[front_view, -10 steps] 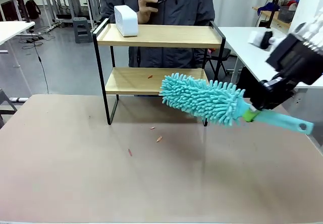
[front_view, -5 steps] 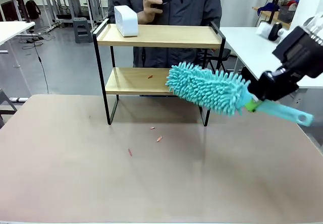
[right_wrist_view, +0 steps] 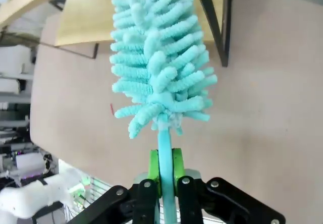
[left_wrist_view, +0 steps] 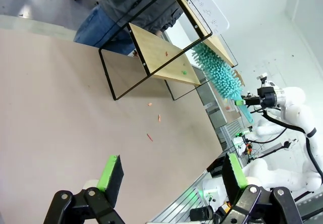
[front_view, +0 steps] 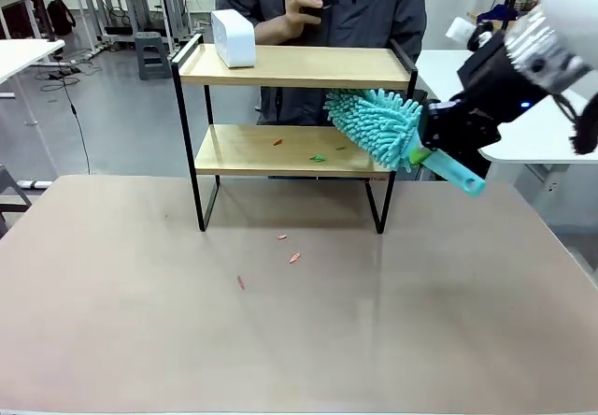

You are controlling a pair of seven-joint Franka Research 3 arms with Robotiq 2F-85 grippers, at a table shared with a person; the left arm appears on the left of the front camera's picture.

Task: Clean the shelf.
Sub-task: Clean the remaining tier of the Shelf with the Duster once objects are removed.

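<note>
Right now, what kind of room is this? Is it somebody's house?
Probably a robot lab, not a house: white work tables stand around, cables trail over the grey floor, and a white robot arm holds a teal duster at a small shelf.

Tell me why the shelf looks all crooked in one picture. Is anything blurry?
Left wrist view: the shelf leans sideways because that camera is rolled with the wrist. Front view: the shelf stands straight and sharp, in even room light with only soft shadows. Right wrist view: the duster looks huge because it is so close, yet it is sharp.
</note>
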